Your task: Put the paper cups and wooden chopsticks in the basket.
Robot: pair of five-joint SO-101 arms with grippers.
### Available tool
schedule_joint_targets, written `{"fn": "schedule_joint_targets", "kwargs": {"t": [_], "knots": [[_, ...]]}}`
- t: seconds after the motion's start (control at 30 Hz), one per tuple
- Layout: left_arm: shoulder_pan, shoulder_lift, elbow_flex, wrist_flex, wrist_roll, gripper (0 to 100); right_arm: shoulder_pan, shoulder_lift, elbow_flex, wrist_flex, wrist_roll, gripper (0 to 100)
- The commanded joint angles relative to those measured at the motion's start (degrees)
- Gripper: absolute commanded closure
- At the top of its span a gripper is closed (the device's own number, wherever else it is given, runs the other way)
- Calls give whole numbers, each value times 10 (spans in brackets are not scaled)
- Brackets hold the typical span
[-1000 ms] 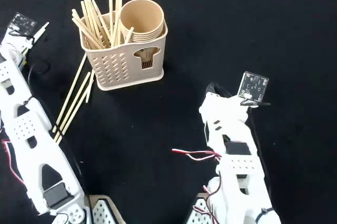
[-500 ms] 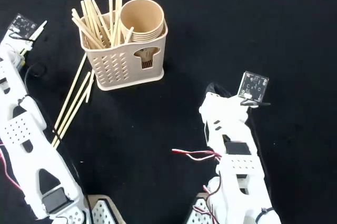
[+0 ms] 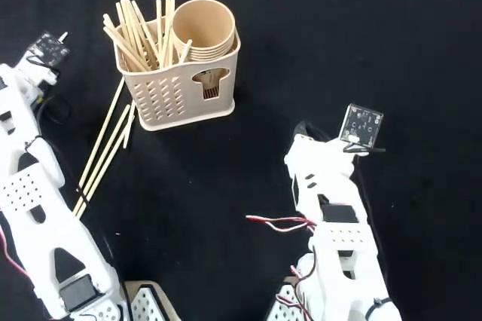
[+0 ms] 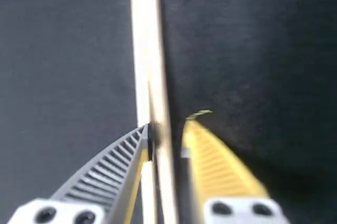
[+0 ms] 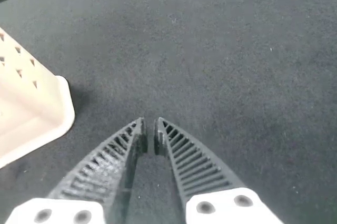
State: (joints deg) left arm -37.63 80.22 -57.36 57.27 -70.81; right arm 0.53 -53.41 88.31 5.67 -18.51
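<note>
The left hand [image 4: 167,125] is closing around a wooden chopstick [image 4: 147,50]: its grey finger is pressing against the stick and its yellow finger is sitting close on the other side. The stick is running lengthwise out past the fingertips, on the black desk [image 3: 316,57]. In the high view this arm is standing along the desk's left edge, with its wrist hanging to the left of the basket [image 3: 181,91] and apart from it.

The basket, beige with perforated walls, is standing upright toward the back of the desk. A stack of paper cups [image 3: 203,23] is sitting mouth up in its right part. A bundle of chopsticks [image 3: 137,31] is leaning in its left part, their ends fanning out above the rim. A few loose chopsticks [image 3: 102,151] are lying on the desk, slanting from the basket's front left corner down toward the left arm.

The right hand [image 5: 149,125] is hanging closed just above the desk, its fingertips almost touching. A corner of the basket is showing in the right wrist view, near the hand but apart from it. In the high view the right arm is sitting at the front right of the desk, apart from the basket
</note>
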Motion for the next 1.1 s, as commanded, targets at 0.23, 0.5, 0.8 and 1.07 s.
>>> {"fn": "schedule_joint_targets", "kwargs": {"t": [0.23,0.5,0.8,1.07], "knots": [[-12,31,116,67,-14,971,-7,-1,-2,-13,6,946],[-8,1,16,250,-16,965,-7,-1,-2,-13,6,946],[-3,0,-118,409,-5,855,-7,-1,-2,-13,6,946],[-26,2,-260,433,127,855,-7,-1,-2,-13,6,946]]}}
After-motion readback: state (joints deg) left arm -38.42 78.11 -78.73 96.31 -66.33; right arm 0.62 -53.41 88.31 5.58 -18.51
